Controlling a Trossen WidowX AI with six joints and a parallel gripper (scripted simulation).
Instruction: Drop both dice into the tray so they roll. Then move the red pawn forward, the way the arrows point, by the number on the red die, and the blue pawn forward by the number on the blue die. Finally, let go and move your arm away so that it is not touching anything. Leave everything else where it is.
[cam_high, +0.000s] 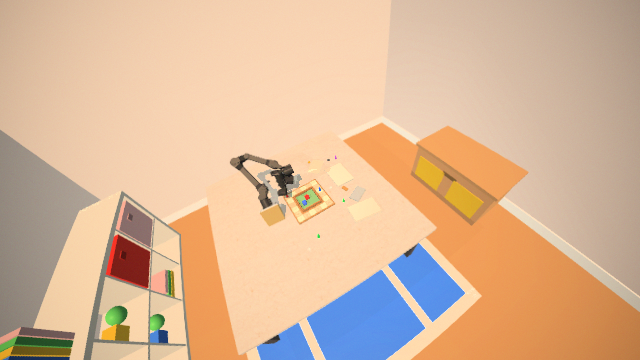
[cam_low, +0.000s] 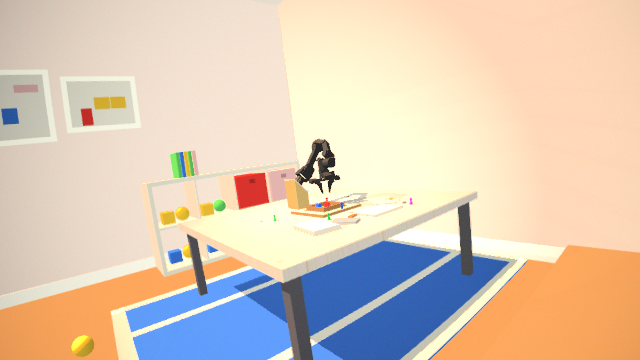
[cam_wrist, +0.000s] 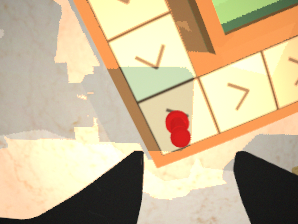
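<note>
Pictured above the bench (cam_high: 270, 280) (cam_low: 260, 240) (cam_wrist: 30, 175), just outside a corner of the tray (cam_high: 315, 206) (cam_low: 325, 209) (cam_wrist: 212, 25): the pincer (cam_high: 284, 193) (cam_low: 326, 192) (cam_wrist: 189, 160), fingers apart, with nothing between them, pointed downward near the red pawn (cam_high: 287, 195) (cam_low: 327, 199) (cam_wrist: 177, 122). Seen upright on the corner square of the board (cam_high: 300, 216) (cam_low: 320, 214) (cam_wrist: 250, 75), diagonally out from that same tray corner: the red pawn, at rest. Inside the tray, close together: the red die (cam_high: 307, 197) (cam_low: 327, 204) and the blue die (cam_high: 304, 202) (cam_low: 318, 205), upper faces too small to read. On the board beside the tray: the blue pawn (cam_high: 320, 189) (cam_low: 342, 205). Off the board, well apart from the tray: a purple piece (cam_high: 335, 157) (cam_low: 411, 201). Near the tray, beyond the board's edge: a tan block (cam_high: 272, 215) (cam_low: 296, 194).
</note>
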